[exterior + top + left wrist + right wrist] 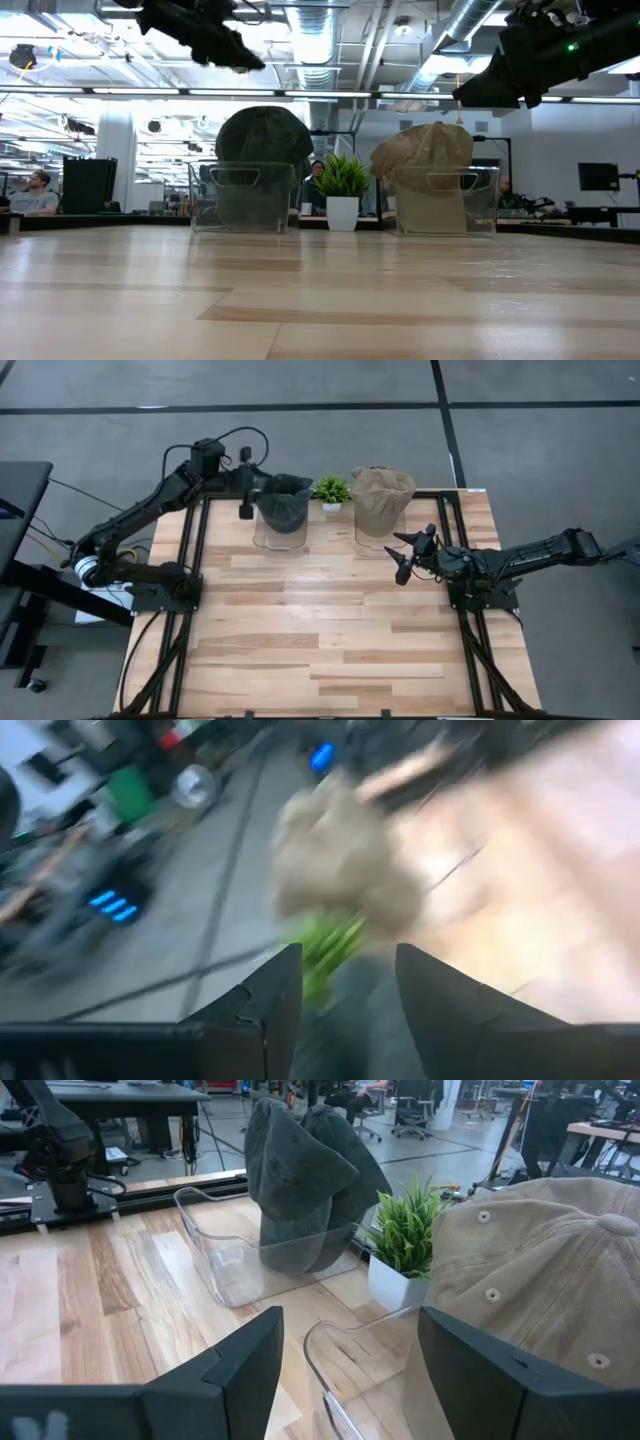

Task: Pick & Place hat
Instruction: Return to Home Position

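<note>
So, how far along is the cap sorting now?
Done: two dark caps stand in the left bin, a brown cap in the right bin. In hand: nothing; left pincer and right pincer are open, empty. Left: the left pincer still goes to the dark caps and closes there.

Left arm (140,510): rises from its base at the left of the high view toward the upper centre-left, elbow bent. The left end effector (248,498) sits at upper centre-left of that frame. In the left wrist view, its fingers (270,995) stand apart with a clear gap between them.

Right arm (530,552): lies low and extended, running from the right edge toward the frame centre. The right end effector (401,557) points left, its fingers (250,1355) spread wide.
</note>
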`<state>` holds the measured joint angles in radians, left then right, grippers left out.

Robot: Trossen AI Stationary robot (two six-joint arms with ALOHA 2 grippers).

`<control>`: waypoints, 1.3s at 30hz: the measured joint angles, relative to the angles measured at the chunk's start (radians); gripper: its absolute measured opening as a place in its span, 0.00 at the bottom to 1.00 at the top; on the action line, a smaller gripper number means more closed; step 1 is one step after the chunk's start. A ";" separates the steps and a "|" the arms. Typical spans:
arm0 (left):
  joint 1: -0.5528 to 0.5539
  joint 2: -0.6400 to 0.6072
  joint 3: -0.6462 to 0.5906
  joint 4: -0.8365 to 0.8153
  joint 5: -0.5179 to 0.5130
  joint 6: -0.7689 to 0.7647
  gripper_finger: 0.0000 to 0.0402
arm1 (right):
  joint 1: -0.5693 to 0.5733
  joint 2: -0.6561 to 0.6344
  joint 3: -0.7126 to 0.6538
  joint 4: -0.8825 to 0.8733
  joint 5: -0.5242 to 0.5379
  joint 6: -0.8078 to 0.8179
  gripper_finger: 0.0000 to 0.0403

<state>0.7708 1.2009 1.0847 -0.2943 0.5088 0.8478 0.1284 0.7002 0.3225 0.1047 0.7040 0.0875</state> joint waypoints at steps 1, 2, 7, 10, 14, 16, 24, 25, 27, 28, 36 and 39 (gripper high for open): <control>-0.009 0.000 0.000 0.000 0.045 -0.028 0.40 | 0.000 0.000 0.000 0.000 0.000 0.000 0.56; -0.020 0.000 0.000 0.000 0.079 -0.054 0.40 | 0.000 0.000 0.000 0.000 0.000 0.000 0.56; -0.100 0.018 -0.006 0.001 0.105 -0.146 0.39 | 0.000 0.000 0.000 0.000 0.000 0.000 0.55; -0.150 0.023 -0.041 0.001 0.104 -0.157 0.36 | 0.000 0.000 0.000 -0.006 0.002 -0.008 0.56; -0.196 0.024 -0.111 0.017 0.033 -0.154 0.29 | 0.000 0.000 0.000 -0.012 0.003 -0.016 0.55; -0.195 0.024 -0.141 0.050 0.015 -0.155 0.24 | 0.000 0.000 0.000 -0.015 0.003 -0.016 0.55; -0.136 0.028 -0.229 0.226 0.012 -0.207 0.08 | 0.000 0.000 0.000 -0.015 0.003 -0.017 0.55; -0.122 0.028 -0.233 0.238 0.011 -0.219 0.06 | -0.001 0.000 0.000 -0.015 0.003 -0.017 0.56; -0.094 0.032 -0.238 0.281 0.012 -0.251 0.03 | 0.000 0.000 0.000 -0.015 0.003 -0.016 0.56; -0.080 0.033 -0.241 0.303 0.012 -0.269 0.02 | 0.000 0.000 0.000 -0.015 0.003 -0.013 0.56; -0.009 0.101 -0.246 0.322 0.012 -0.333 0.02 | 0.000 0.000 0.000 -0.015 0.003 -0.009 0.56; 0.000 0.139 -0.246 0.332 0.012 -0.333 0.02 | 0.000 0.000 0.000 -0.015 0.003 -0.009 0.55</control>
<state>0.7708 1.3394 0.8383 0.0375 0.5209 0.5148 0.1280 0.7002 0.3225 0.0898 0.7067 0.0784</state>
